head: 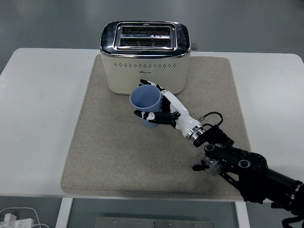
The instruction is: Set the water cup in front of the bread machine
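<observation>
A light blue water cup (146,103) stands upright on the beige mat (114,152), just in front of the cream and chrome bread machine (145,57). My right hand (159,107), white with black joints, is wrapped around the cup from its right side, fingers curled on its wall. The black right arm (247,171) comes in from the lower right. Whether the cup's base touches the mat is hidden by the fingers. The left arm is out of view.
The mat covers the middle of the white table (38,118). A white power strip with cable (14,218) lies on the floor at the bottom left, below the table's near edge.
</observation>
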`<state>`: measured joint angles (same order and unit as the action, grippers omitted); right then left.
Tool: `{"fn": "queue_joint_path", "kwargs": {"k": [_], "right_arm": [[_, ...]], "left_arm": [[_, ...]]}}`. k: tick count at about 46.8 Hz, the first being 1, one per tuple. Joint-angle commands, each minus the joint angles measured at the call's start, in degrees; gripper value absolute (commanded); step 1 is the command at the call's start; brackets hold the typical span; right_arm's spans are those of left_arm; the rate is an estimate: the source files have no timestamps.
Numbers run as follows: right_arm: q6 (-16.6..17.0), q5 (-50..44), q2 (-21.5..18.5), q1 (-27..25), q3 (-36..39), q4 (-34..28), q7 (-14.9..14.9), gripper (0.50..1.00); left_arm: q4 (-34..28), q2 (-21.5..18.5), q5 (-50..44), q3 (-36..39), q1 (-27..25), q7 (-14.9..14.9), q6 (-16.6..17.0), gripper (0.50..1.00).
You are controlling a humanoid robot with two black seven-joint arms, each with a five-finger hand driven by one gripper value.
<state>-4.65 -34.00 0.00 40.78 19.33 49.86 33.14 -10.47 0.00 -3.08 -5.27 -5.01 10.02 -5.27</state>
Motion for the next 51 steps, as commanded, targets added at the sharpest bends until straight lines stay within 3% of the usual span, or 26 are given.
{"fn": "queue_joint_path", "kwargs": {"k": [1, 40, 51], "right_arm": [[0.1, -0.1, 0.0, -0.3, 0.0, 0.0, 0.0, 0.928], [2.5, -0.3, 6.3, -1.6, 0.4, -0.6, 0.0, 0.928], [2.5, -0.2, 6.5, -1.6, 0.6, -0.1, 0.1, 0.928]], "left_arm": [[0.0, 0.0, 0.0, 0.0, 0.0, 0.0, 0.0, 1.000], [0.4, 0.0, 0.0, 0.0, 0.0, 0.0, 0.0, 1.000], [0.4, 0.0, 0.0, 0.0, 0.0, 0.1, 0.0, 1.000]]}}
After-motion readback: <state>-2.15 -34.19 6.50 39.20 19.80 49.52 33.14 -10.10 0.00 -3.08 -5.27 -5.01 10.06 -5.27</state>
